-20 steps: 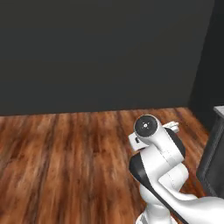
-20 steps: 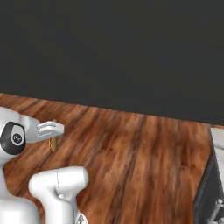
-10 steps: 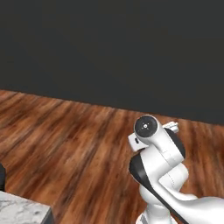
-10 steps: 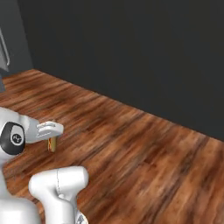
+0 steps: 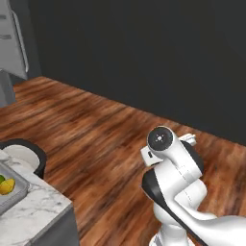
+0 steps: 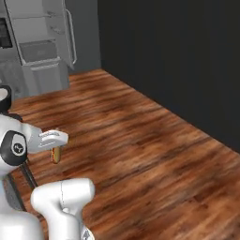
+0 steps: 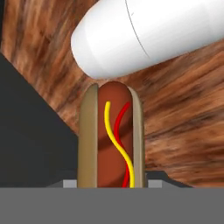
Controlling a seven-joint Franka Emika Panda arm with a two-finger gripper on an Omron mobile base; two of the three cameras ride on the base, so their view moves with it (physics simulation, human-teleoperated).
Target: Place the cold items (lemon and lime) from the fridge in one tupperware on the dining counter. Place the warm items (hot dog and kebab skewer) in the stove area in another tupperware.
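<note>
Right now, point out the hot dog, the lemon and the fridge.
hot dog (image 7: 114, 135), hand view, on the sausage between the bun halves.
lemon (image 5: 6, 186), left base view, on its yellow skin, at the left edge in a container on the marble counter.
fridge (image 6: 44, 44), right base view, on its grey front.

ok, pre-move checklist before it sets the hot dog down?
1. Hot dog held in gripper: ok, it sits upright between the fingers in the hand view.
2. Bun and sausage intact, sauce lines showing: ok.
3. Marble counter in reach: cannot tell, its corner is at the lower left of the left base view.
4. Container there already holds lemon: ok, so it is not for the hot dog.
5. Second tupperware located: cannot tell.
6. Wooden floor ahead free of obstacles: ok.
</note>
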